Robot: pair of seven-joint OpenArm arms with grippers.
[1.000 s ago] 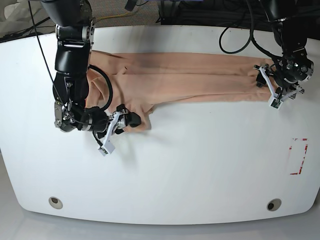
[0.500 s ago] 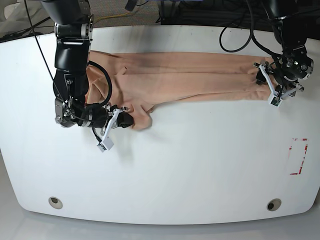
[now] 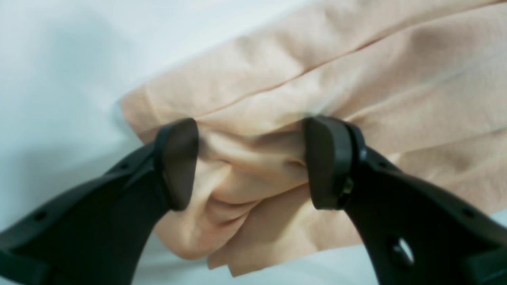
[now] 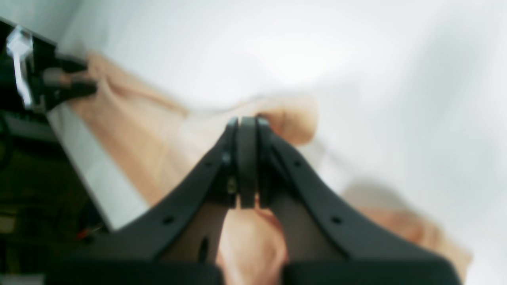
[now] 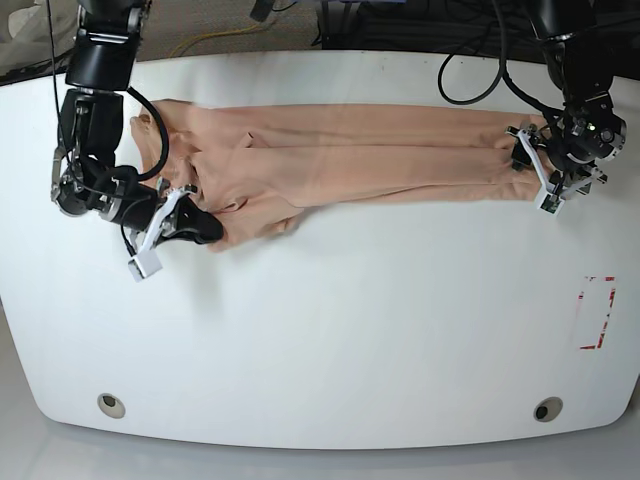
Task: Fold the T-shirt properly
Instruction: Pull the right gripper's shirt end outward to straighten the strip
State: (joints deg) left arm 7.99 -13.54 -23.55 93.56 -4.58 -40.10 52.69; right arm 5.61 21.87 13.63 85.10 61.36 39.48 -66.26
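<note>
The peach T-shirt lies folded into a long band across the far part of the white table. At the band's near left corner my right gripper is shut on a pinch of cloth. The right wrist view shows its jaws pressed together with T-shirt fabric caught at the tips. My left gripper is at the band's right end. In the left wrist view it stands open, with bunched T-shirt cloth between its fingers. No print shows.
A red-and-white marked rectangle sits near the table's right edge. Two round holes lie close to the front edge. Black cables hang over the back right.
My right gripper has shut on the T-shirt's near left corner and drawn it leftward, the arm swinging to the left. The left gripper has hardly moved.
</note>
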